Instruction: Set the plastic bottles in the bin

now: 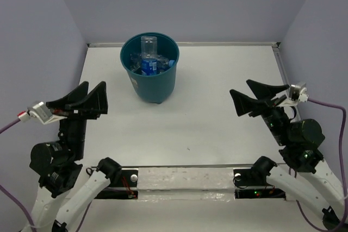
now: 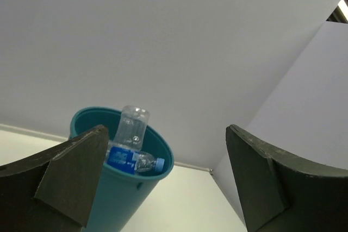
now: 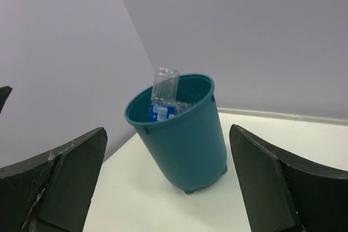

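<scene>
Pale lilac walls [image 1: 217,4] close in a white tabletop [image 1: 217,139], and toward its far edge stands the round teal-blue plastic bin [image 1: 154,88], upright on small feet. The clear plastic bottles [image 1: 148,61] are heaped inside it: a blue-labelled one stands on end with its upper part poking above the rim, and a clear one with a blue cap lies on its side just beside it; the rest are too jumbled to tell apart. No bottle shows on the tabletop. The left gripper [image 1: 93,87] hovers above the surface with its jaws spread wide and nothing between them; the bin sits well ahead of it, and in the left wrist view the left-hand finger partly hides the bin's wall. The right gripper [image 1: 241,87] is likewise raised, jaws fully parted and holding nothing; the bin stands well ahead of it, framed in the gap between its two fingers and nearer the right-hand one.
</scene>
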You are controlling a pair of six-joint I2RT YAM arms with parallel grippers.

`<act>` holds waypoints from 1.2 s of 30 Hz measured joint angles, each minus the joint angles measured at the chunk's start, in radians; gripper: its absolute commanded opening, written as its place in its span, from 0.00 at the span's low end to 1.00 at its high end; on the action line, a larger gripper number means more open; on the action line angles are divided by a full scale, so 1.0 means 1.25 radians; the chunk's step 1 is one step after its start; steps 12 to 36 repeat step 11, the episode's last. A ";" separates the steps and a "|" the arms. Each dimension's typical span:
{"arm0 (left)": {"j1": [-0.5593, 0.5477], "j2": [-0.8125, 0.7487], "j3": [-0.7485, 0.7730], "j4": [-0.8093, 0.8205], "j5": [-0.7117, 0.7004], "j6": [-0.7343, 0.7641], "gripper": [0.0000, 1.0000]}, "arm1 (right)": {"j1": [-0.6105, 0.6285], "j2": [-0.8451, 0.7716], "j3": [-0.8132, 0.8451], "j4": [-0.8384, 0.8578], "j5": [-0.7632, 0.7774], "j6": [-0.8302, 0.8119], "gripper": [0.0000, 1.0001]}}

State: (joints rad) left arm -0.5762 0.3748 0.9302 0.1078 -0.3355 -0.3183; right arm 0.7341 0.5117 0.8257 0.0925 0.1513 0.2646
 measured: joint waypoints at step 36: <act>0.000 -0.228 -0.135 -0.138 -0.058 -0.016 0.99 | 0.000 -0.162 -0.196 -0.053 0.074 0.016 1.00</act>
